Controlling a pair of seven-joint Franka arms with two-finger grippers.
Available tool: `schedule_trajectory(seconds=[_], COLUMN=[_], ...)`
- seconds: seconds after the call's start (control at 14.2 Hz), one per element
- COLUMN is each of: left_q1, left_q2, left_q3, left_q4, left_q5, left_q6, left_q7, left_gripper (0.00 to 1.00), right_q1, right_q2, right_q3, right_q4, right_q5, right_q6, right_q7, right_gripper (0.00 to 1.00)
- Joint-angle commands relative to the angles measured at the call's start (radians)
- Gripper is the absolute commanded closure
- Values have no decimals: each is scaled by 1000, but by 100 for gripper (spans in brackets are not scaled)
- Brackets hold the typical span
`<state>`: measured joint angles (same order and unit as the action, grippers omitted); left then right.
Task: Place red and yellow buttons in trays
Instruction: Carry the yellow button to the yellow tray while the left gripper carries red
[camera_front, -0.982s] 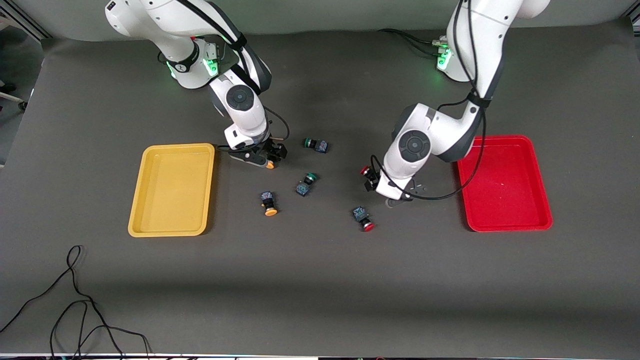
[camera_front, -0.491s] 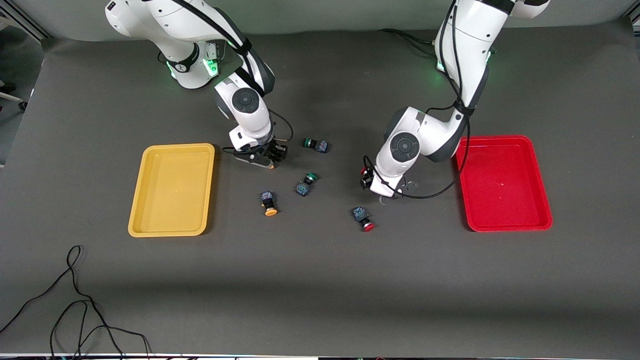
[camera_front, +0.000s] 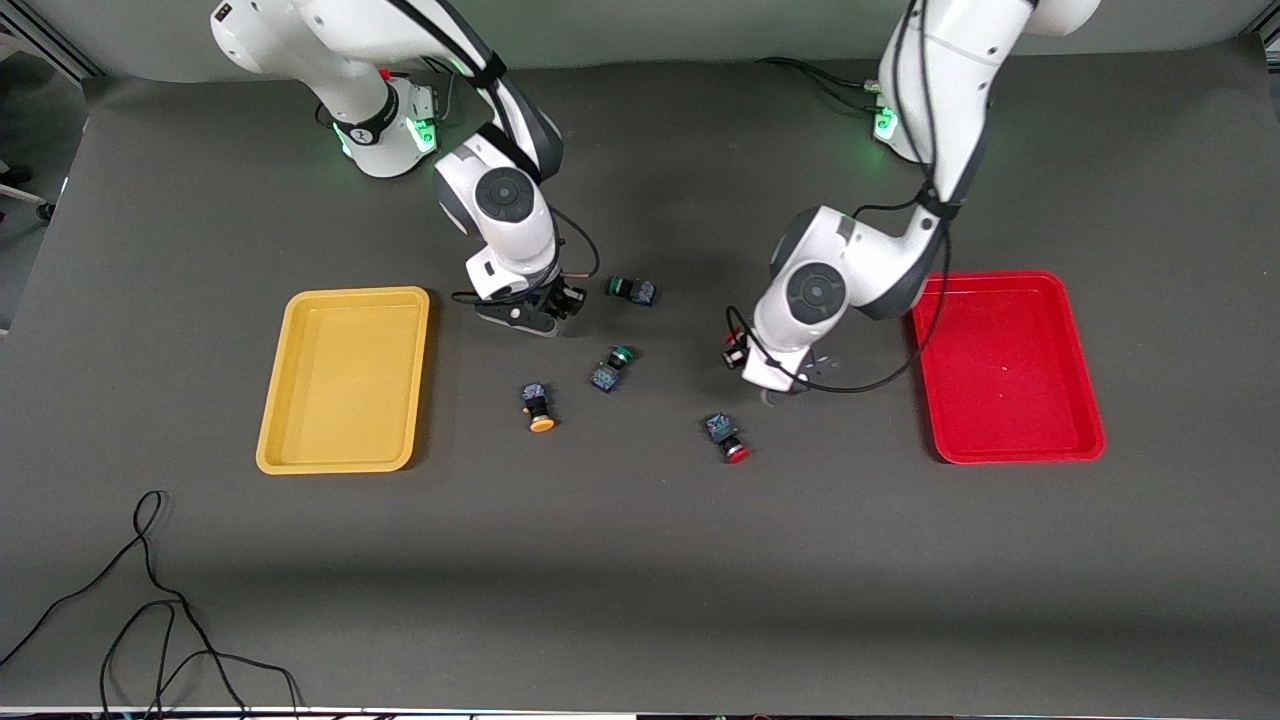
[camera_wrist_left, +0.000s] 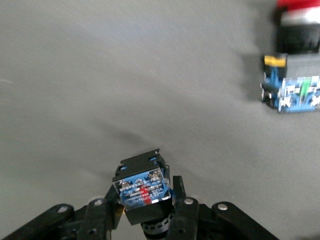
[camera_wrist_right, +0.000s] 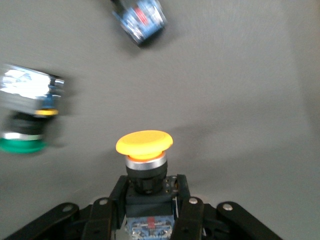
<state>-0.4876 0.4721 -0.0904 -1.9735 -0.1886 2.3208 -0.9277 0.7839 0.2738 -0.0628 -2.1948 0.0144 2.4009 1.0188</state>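
My right gripper (camera_front: 545, 312) is shut on a yellow-capped button (camera_wrist_right: 144, 142), just off the table beside the yellow tray (camera_front: 345, 300); the gripper (camera_wrist_right: 148, 195) hides that button in the front view. My left gripper (camera_front: 748, 358) is shut on a button with a blue-black body (camera_wrist_left: 141, 182); a bit of its red cap (camera_front: 735, 342) shows. It hangs between the middle buttons and the red tray (camera_front: 1010, 280). A second yellow button (camera_front: 539, 408) and a second red button (camera_front: 727, 438) lie loose on the mat; the red one also shows in the left wrist view (camera_wrist_left: 292, 75).
Two green-capped buttons lie on the mat, one (camera_front: 630, 290) beside the right gripper, one (camera_front: 610, 367) nearer the front camera. One shows in the right wrist view (camera_wrist_right: 27, 117). Both trays hold nothing. A black cable (camera_front: 150, 600) lies at the mat's near corner.
The right gripper has shifted a little toward the left arm's end with the yellow button, whose cap is now hidden. The left wrist has turned and shifted slightly with the red button.
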Motion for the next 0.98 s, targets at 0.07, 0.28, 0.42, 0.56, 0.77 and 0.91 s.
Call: schedule_trajectory(seconds=[0.07,0.28,0.42,0.56,0.77,0.91], left_q1=[189,335,418,493,553,586], left_q2=[-102,-112,-107,-102,-107,-105], left_q3=[1,9,9,9,9,9], left_q4=[68,88,53,24,-88,-119], left_q5=[6,108,173,208,241,261], left_q6=[-303,-429,-420,-406,-275,-242], left_q7=[276,507,573,642,665,665], left_gripper=[100,100,100,100,100,100], right_q1=[-54,-60,-58,-58,-72,-115], right_q2=[-105,-183,-205,-202,-138,-18], right_q3=[-60,-224,-366,-513,-659,-664], right_q4=[180,201,191,170,78,23], right_q5=[33,53,53,53,59,167], right_q6=[-309,-365,-378,-365,-223,-102], right_q7=[-194,-458,-676,-906,-1124,-1230], right_gripper=[75,75,75,75,76,76])
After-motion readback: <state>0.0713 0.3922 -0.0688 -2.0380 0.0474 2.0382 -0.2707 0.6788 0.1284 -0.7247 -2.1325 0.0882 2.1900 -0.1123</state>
